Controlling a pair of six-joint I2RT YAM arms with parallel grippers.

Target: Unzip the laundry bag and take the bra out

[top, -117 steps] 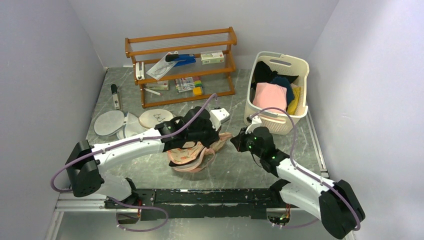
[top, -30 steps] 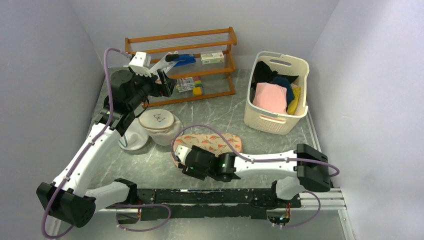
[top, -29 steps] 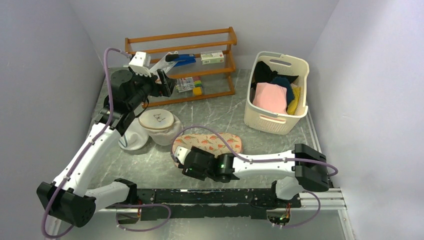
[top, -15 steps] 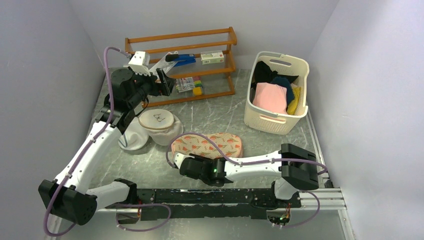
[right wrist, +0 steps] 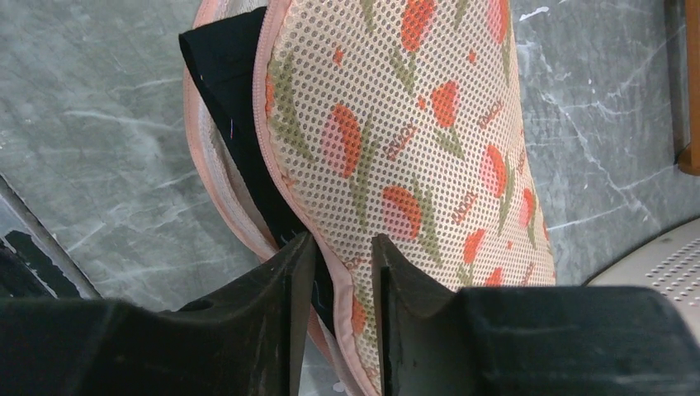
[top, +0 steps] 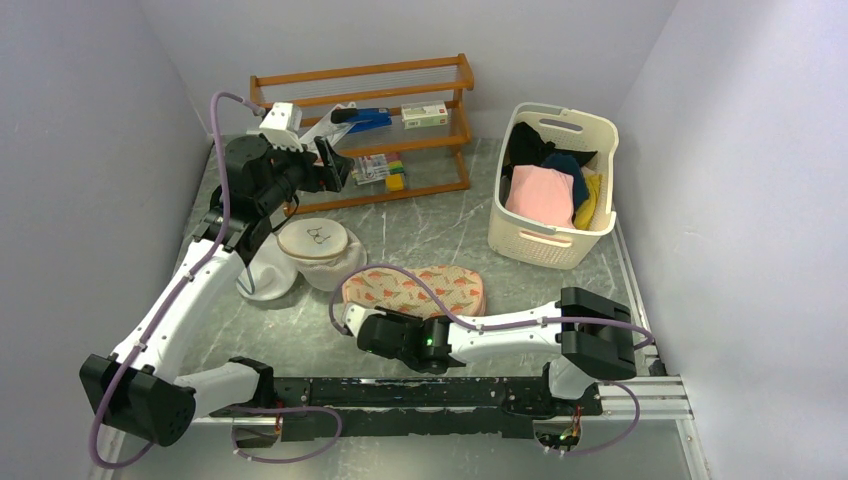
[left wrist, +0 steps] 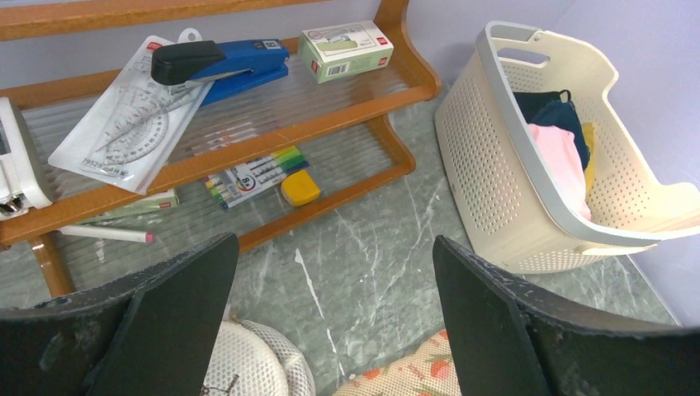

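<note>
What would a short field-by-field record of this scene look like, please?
laundry bag: lying flat on the table
zip: partly open at one end; black fabric shows inside
right gripper: closing on the bag's pink-trimmed edge
left gripper: open, empty, raised in front of the wooden rack
bra: none seen outside the bag
nearby: laundry basket, round mesh bag

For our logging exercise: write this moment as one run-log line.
left fingers: open, empty | right fingers: closing on laundry bag rim | bag: partly open, black fabric showing
</note>
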